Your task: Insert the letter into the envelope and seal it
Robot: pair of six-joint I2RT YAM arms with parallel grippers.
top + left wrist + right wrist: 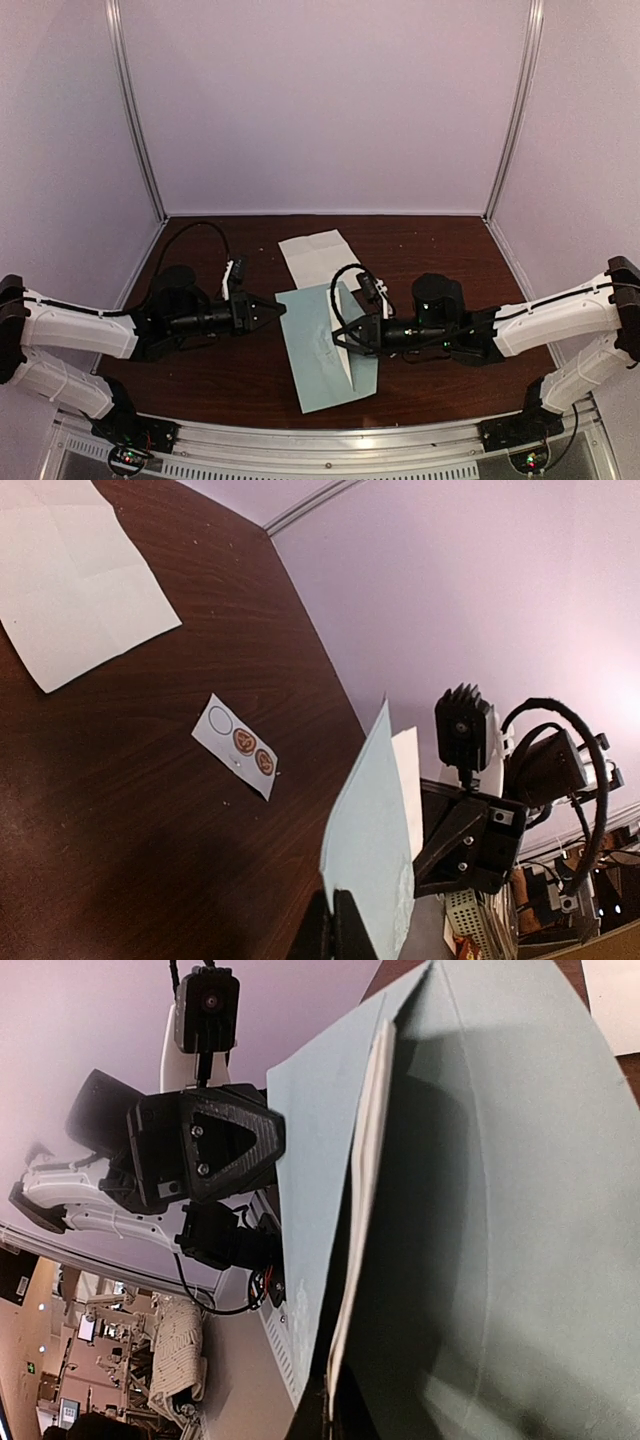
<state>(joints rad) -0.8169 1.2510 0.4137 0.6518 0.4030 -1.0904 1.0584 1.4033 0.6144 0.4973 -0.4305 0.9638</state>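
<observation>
Envelope opening is judged to be the step in hand. The envelope (322,355) is held up above the front centre of the worktop (440,260), between the 2 arms. The left hand (281,308) is closed on the envelope's left edge; the left wrist view shows its fingers pinched together on the paper. The right hand (342,336) is closed on the edge of the pointed flap (500,1210), which stands raised and shows a white face from above. Whether that white layer is the flap's lining or a separate sheet cannot be told. A white creased sheet (315,257), judged to be the letter, lies flat just behind the envelope and outside it. A sticker strip (240,742) lies apart from both.

Recommended handling:
1. Use the left pinch as the anchor, so that the envelope body does not slide while the flap swings.
2. Move the right hand in an arc about the flap's fold line, not straight up. A straight pull is likely to tear the paper or drag it out of the left grip.
3. Open the flap until the pocket mouth is exposed toward the white creased sheet.
4. Release only 1 hand at a time, since thin paper probably springs back.
</observation>
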